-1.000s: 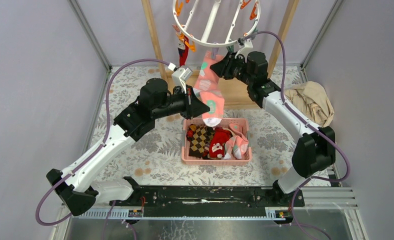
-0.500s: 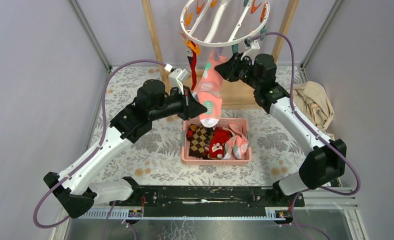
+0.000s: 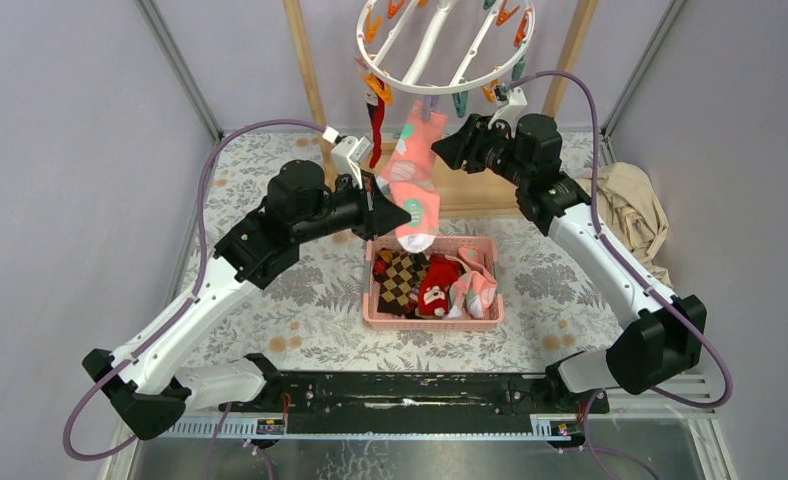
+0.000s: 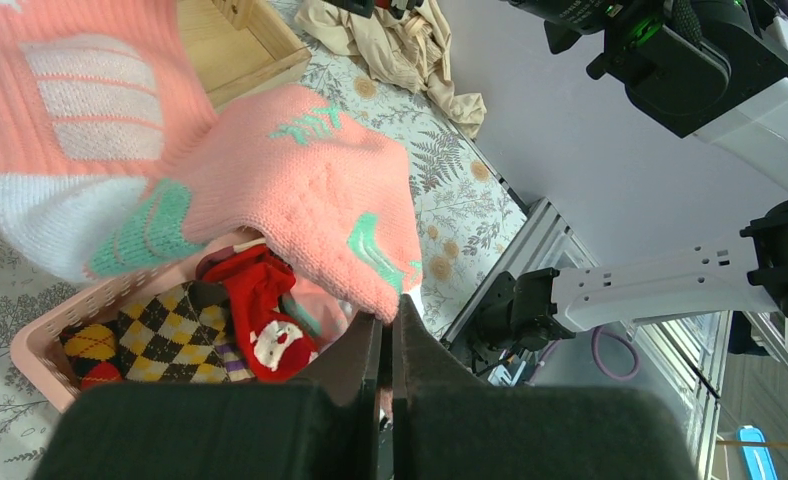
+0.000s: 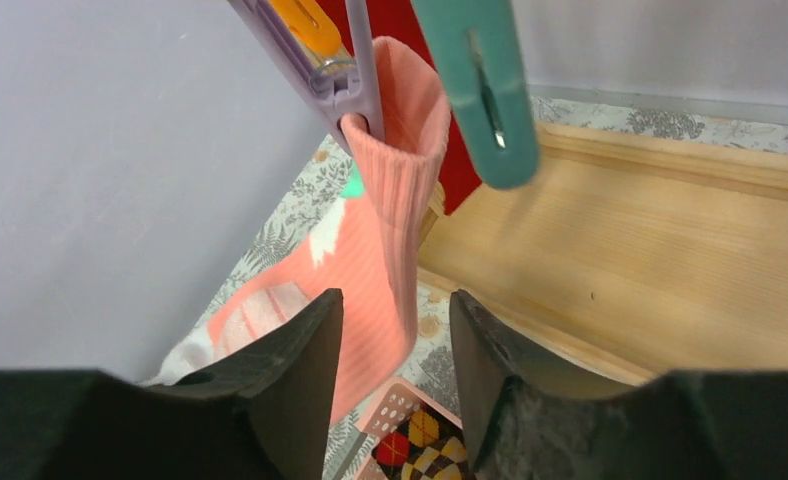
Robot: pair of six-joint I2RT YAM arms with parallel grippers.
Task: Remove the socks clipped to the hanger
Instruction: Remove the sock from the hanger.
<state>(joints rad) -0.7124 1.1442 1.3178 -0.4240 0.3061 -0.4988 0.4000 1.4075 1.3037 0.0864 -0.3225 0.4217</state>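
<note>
You've got socks (image 3: 420,290) in the basket (image 3: 430,319) under the hanger (image 3: 440,90), but a pink sock (image 3: 415,180) and a red sock (image 3: 375,140) hang clipped to it; your left hand (image 4: 391,318) pinches the pink toe, your right hand (image 5: 395,330) gapes at its cuff.

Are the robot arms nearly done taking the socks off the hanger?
Partly. Several socks already lie in the pink basket. Right now the left gripper pinches the lower part of a pink sock whose cuff is still in its clip on the hanger. The right gripper is open near the cuff. A red sock also hangs there.
</note>
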